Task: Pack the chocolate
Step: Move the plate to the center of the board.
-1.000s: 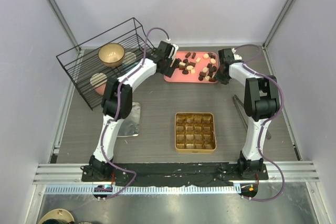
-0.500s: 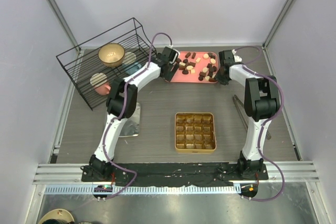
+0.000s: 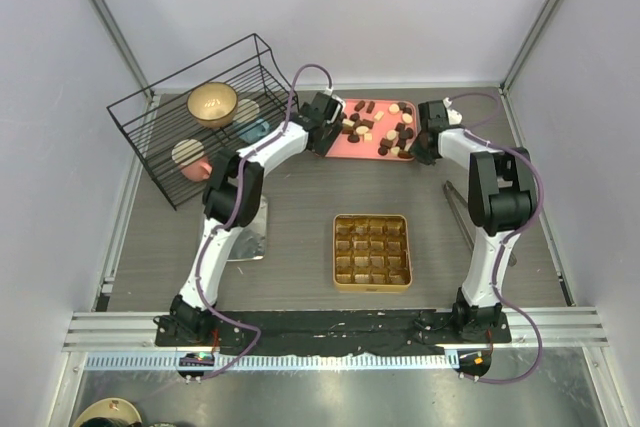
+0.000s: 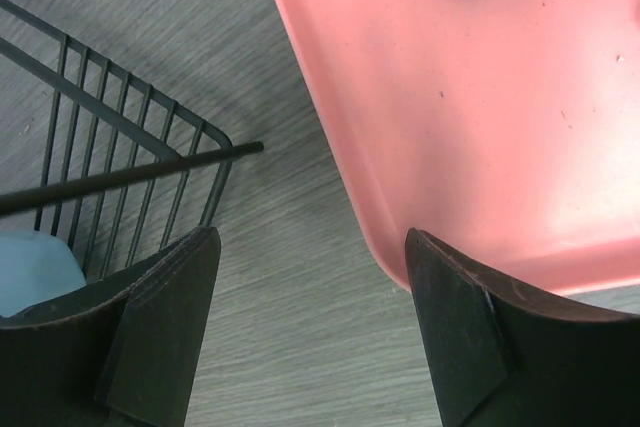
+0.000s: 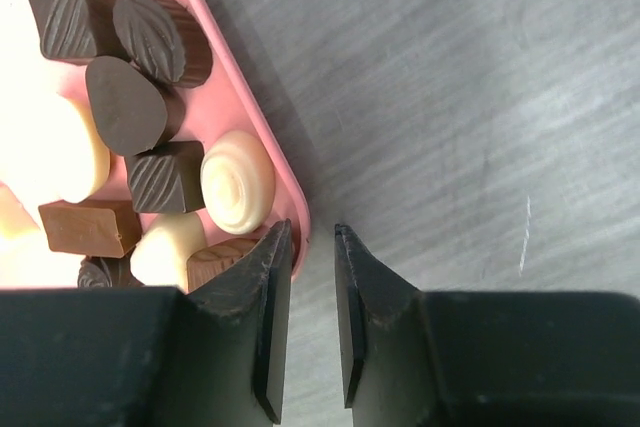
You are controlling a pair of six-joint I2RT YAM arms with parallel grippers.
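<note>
The chocolate (image 3: 375, 128), several dark, brown and cream pieces, lies on the pink tray (image 3: 340, 147) at the back of the table. The gold gridded tin (image 3: 371, 250) sits nearer, its cells bare. My left gripper (image 3: 322, 139) (image 4: 310, 237) is open at the tray's (image 4: 480, 147) left near corner, with the tray's rim between its fingers. My right gripper (image 3: 421, 147) (image 5: 312, 229) straddles the tray's right rim (image 5: 298, 209), one finger inside, one outside, with a narrow gap left. Dark and cream chocolate (image 5: 160, 37) lies just inside that rim.
A black wire rack (image 3: 168, 147) at the back left holds a gold bowl (image 3: 212, 103) and cups; its bars (image 4: 120, 162) are close to my left finger. A metal plate (image 3: 250, 229) lies near the left arm and tongs (image 3: 458, 209) near the right arm.
The left gripper has come down at the tray's left corner. The right gripper's jaws have narrowed around the tray's right rim.
</note>
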